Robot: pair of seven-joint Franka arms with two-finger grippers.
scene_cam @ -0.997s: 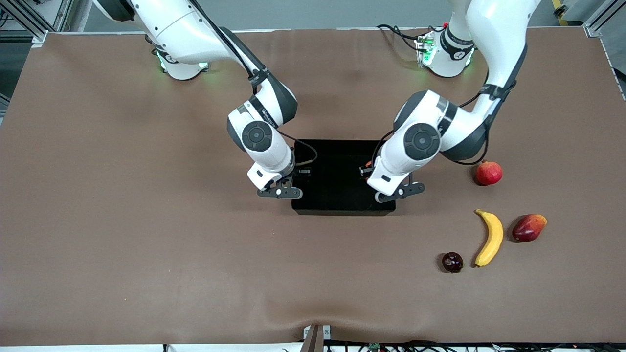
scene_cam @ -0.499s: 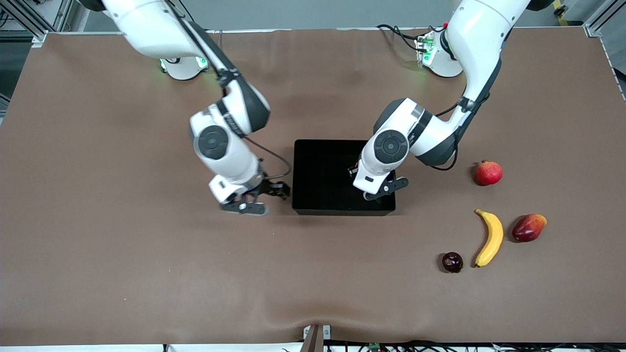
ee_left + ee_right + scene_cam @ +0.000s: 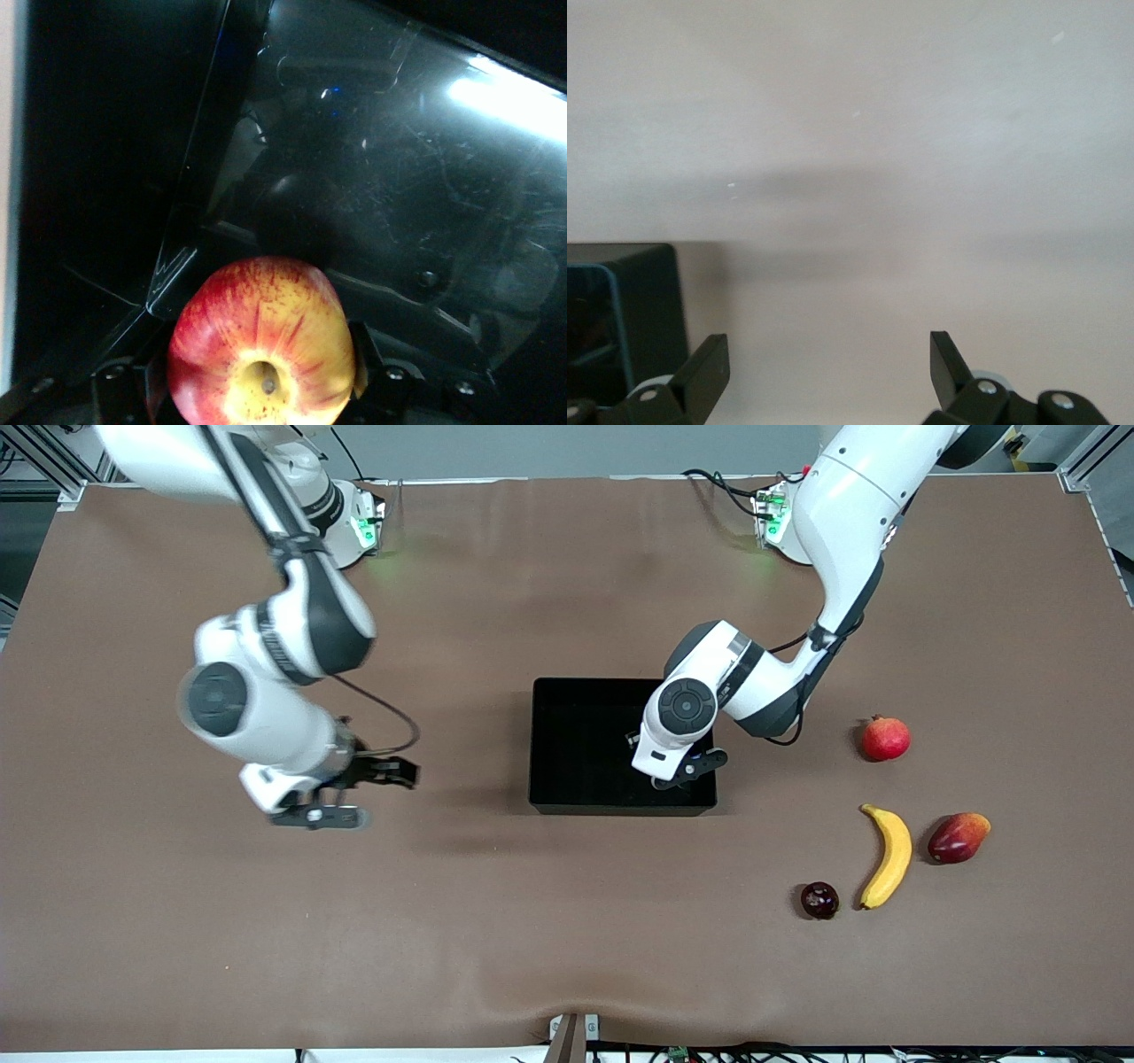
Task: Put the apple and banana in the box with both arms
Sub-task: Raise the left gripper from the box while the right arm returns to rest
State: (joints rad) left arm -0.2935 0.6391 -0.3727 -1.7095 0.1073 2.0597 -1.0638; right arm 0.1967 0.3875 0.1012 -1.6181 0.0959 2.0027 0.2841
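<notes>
a: left gripper (image 3: 261,390), inside the glossy black box (image 3: 567,797)?
b: clamped on the round, red-and-yellow streaked apple (image 3: 261,354).
a: right gripper (image 3: 824,372)?
b: jaws apart, empty, over matte brown table (image 3: 567,957). curved yellow banana (image 3: 889,856) lies toward the left arm's end.

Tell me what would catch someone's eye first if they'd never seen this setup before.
First, the apple, red and yellow, gripped by the left gripper low inside the black box at mid-table. Next, the right gripper, open and empty, hangs over bare table toward the right arm's end. Then the banana on the table toward the left arm's end, nearer the front camera than the box, among three other fruits.
</notes>
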